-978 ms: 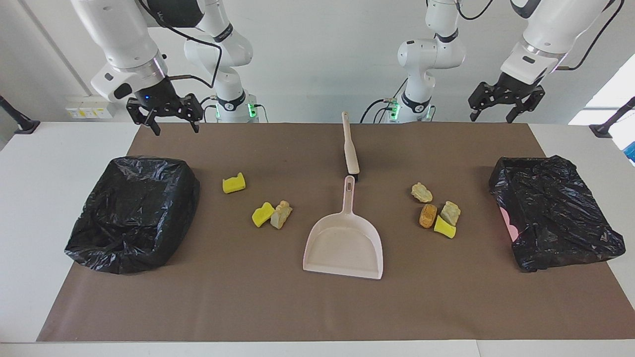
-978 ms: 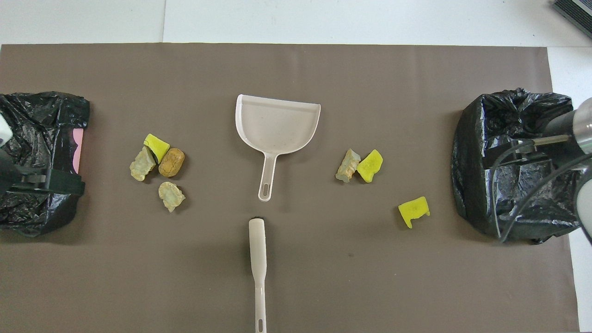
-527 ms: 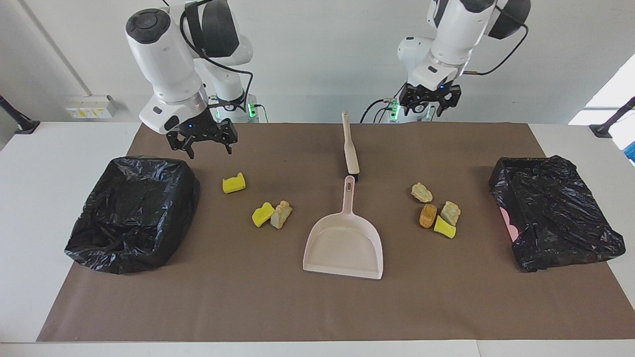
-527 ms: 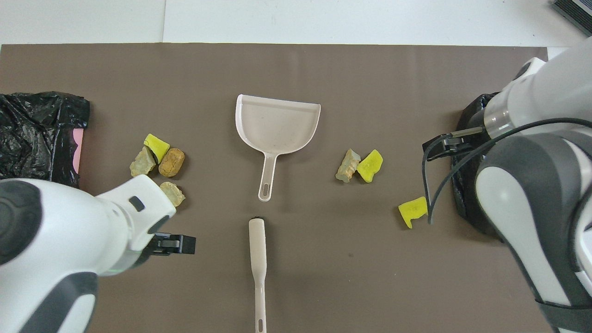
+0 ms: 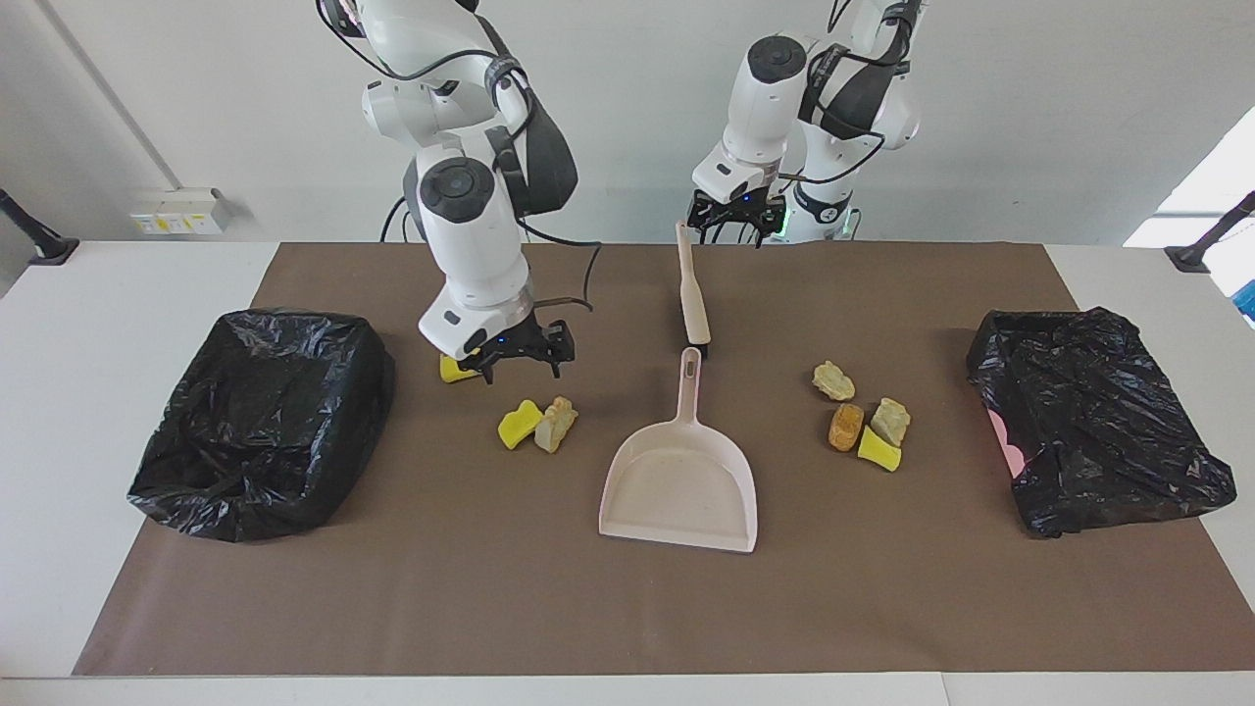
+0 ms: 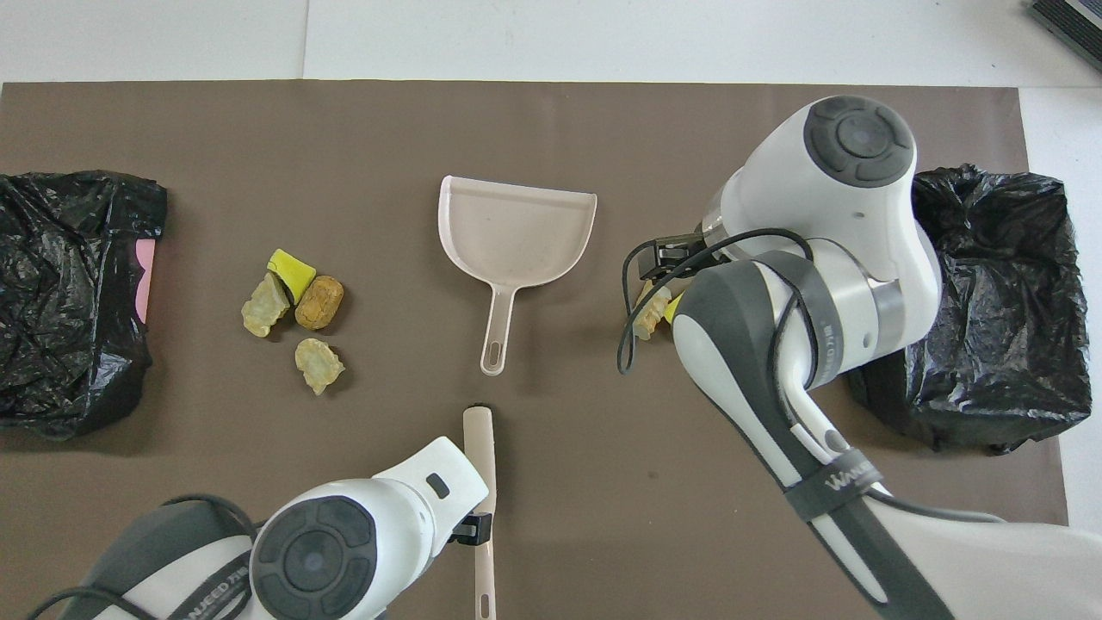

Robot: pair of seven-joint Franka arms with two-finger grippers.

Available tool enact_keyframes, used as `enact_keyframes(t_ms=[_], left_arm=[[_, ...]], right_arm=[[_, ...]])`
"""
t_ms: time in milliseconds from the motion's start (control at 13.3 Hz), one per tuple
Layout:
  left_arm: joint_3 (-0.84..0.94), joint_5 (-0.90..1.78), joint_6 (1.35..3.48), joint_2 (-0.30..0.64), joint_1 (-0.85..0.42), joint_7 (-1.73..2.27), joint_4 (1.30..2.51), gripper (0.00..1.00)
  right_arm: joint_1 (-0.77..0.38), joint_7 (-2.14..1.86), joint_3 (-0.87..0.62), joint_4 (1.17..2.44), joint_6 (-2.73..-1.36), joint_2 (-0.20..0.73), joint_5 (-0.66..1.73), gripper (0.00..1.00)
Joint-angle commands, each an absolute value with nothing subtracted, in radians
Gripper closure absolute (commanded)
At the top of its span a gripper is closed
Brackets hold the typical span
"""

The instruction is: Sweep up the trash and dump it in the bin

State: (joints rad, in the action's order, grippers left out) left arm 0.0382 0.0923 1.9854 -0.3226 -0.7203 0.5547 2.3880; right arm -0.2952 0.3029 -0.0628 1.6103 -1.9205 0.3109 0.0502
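The trash lies in two groups. Toward the left arm's end are several lumps: tan [image 5: 833, 380], brown [image 5: 845, 427], tan [image 5: 890, 420] and a yellow sponge piece [image 5: 879, 451]. Toward the right arm's end a yellow piece [image 5: 518, 424] touches a tan one [image 5: 556, 424], and another yellow sponge [image 5: 451, 371] is half hidden. My right gripper [image 5: 520, 361] hangs open and empty well above the touching pair. My left gripper [image 5: 730, 224] is open and raised beside the robot-side end of the beige brush handle [image 5: 689, 284]. Black-bagged bins [image 5: 260, 422] [image 5: 1098, 417] stand at both ends.
The pale pink dustpan [image 5: 681, 480] [image 6: 516, 228] lies in the middle, its handle pointing at the brush [image 6: 479, 439]. A brown mat [image 5: 490, 588] covers the table. In the overhead view both arms hide their grippers, and the right arm covers most of its nearby trash.
Both arms have swung in from over the table's ends toward the middle. The right gripper dropped over the touching yellow and tan pieces. The left gripper came down beside the brush handle's end.
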Motion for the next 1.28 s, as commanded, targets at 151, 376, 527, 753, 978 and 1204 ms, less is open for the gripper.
enact_keyframes(t_ms=[151,376,527,753,978,1204], left_arm=[[0.018,0.103,2.177,-0.261,-0.877,0.661,2.520,0.00],[0.020,0.103,2.270,-0.230,-0.913,0.713,2.559,0.00],[0.020,0.104,2.275,-0.227,-0.916,0.718,2.563,0.00],[0.020,0.117,2.273,-0.232,-0.920,0.718,2.572,0.25],[0.020,0.161,2.275,-0.226,-0.930,0.716,2.574,0.39],[0.017,0.161,2.273,-0.210,-0.922,0.698,2.565,1.00]], right_arm=[[-0.383,0.486,-0.063,1.528,-1.983,0.419,0.067,0.00],[-0.446,0.604,-0.063,1.503,-2.052,0.481,0.066,0.00],[-0.480,0.672,-0.063,1.451,-2.068,0.534,0.064,0.00],[-0.517,0.759,-0.063,1.338,-2.078,0.624,0.064,0.00],[-0.569,0.819,-0.063,1.292,-2.088,0.681,0.052,0.01],[-0.592,0.834,-0.061,1.307,-2.060,0.669,0.040,0.12]])
